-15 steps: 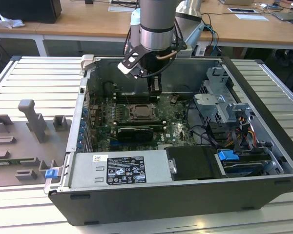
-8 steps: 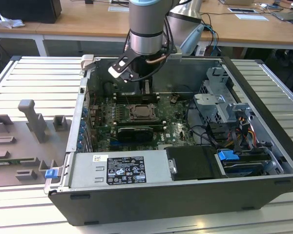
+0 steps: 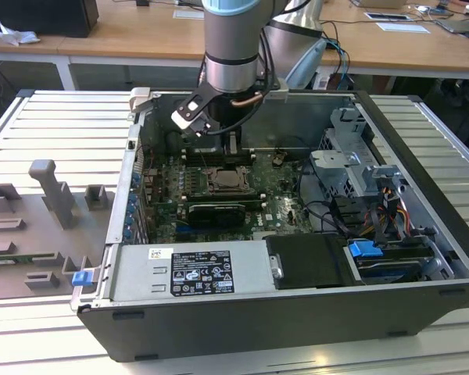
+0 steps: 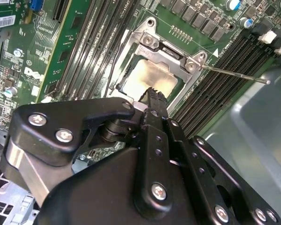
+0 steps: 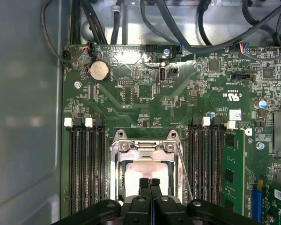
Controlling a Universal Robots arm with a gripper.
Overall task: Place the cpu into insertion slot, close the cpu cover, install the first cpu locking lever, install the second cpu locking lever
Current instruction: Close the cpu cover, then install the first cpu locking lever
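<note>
One cpu [image 5: 147, 169], one insertion slot [image 3: 227, 181], one cpu cover [image 5: 145, 146] and one gripper [image 5: 151, 183] are in sight. The slot sits near the middle of the green motherboard [image 5: 145, 93], between two banks of memory slots, inside the open computer case [image 3: 219, 312] on the table [image 3: 55, 125]. The cpu lies in the slot with its pale face up, and the cover's silvery frame lies flat around it. One thin lever rod [image 4: 234, 75] angles away from a cover corner. The gripper's fingers are pressed together and carry nothing; their tips hang over the cpu, though contact cannot be told.
</note>
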